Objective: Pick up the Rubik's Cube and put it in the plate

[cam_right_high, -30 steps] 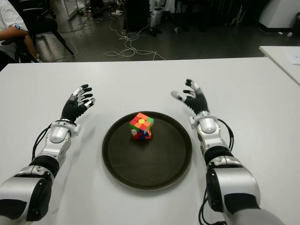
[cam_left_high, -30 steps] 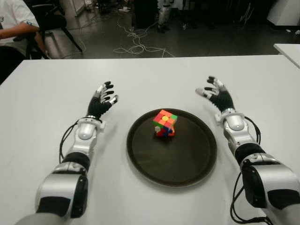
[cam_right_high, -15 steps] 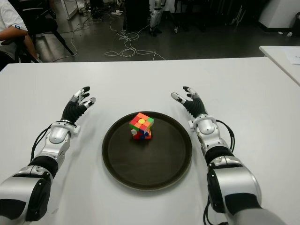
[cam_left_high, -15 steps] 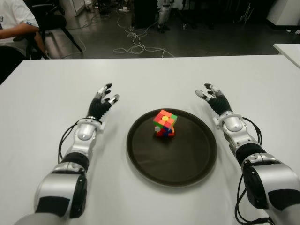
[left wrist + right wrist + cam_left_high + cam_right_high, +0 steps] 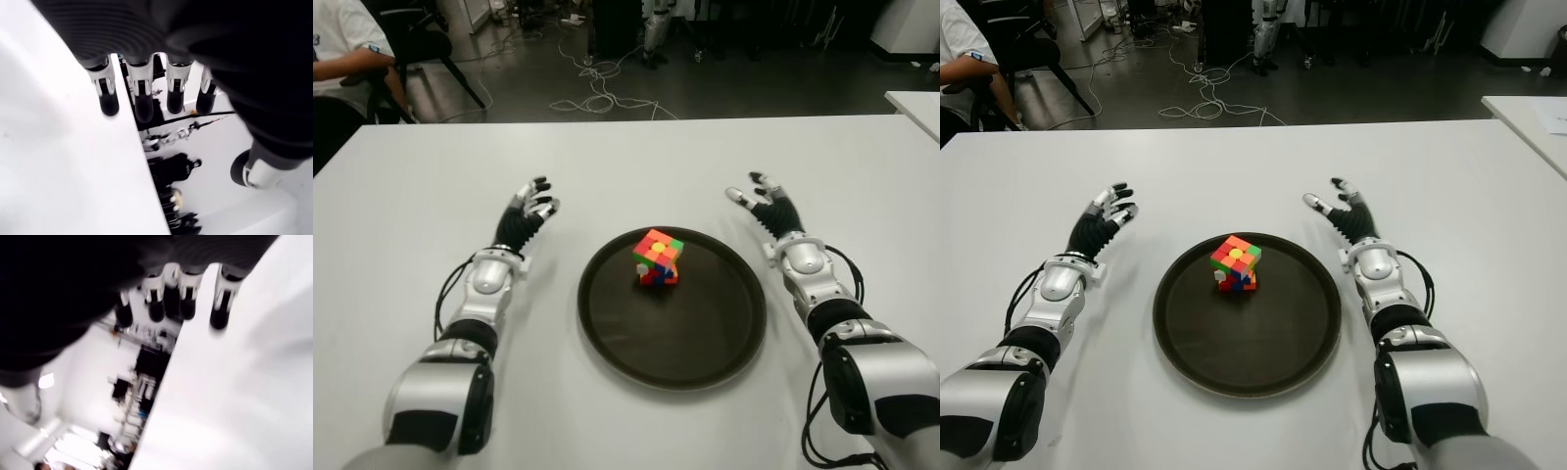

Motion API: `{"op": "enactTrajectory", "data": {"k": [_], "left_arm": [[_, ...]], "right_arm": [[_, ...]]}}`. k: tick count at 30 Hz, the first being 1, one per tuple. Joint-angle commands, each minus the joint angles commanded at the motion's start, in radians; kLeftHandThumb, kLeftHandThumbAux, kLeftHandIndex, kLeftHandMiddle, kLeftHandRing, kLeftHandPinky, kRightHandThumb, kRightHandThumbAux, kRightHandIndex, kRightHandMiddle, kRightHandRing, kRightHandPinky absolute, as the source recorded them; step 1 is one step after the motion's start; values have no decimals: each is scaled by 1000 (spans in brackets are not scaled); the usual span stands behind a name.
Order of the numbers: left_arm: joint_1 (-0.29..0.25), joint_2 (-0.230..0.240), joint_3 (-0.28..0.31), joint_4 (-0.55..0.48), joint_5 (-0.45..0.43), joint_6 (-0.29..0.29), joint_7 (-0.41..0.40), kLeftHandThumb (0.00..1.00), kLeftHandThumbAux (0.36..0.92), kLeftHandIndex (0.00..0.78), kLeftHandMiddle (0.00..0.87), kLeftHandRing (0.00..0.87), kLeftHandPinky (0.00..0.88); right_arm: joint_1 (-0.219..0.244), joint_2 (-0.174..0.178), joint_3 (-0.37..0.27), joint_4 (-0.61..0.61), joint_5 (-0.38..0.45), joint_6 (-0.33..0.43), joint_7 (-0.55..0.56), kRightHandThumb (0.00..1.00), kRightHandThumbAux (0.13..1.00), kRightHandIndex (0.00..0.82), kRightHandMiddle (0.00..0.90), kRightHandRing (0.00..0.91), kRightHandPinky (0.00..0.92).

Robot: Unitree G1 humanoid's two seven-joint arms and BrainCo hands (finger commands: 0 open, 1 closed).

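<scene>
On the dark plate [image 5: 705, 343], toward its far side, the Rubik's Cube [image 5: 657, 258] is seen tilted. Right hand [image 5: 766, 206] has been lowered toward the desk [image 5: 626, 157] since a second ago; left hand [image 5: 527, 212] barely moved. Fingers of both are spread, nothing held. Task is judged done.

One cube [image 5: 657, 258], one plate [image 5: 705, 343], two hands

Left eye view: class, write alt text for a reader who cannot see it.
A Rubik's Cube sits in a dark round plate on a white table. The left hand and right hand flank it, open and empty.
</scene>
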Motion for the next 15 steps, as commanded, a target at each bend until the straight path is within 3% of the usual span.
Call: {"op": "enactTrajectory", "data": {"k": [8,10,15], "left_arm": [[-5,-11,25,9,-29,-2,-7,136,609,247,298,311,356],[-5,-13,30,8,-33,-4,-9,149,624,260,309,320,367],[-5,-13,31,8,-31,-12,-12,145,624,268,316,327,378]], "right_arm": [[-5,0,1,4,-16,-6,-37,342,633,285,328,348,357],[-6,1,2,4,-17,-5,-43,540,686,360,346,364,369],[-7,0,4,4,-19,-6,-49,655,716,402,361,380,386]]}}
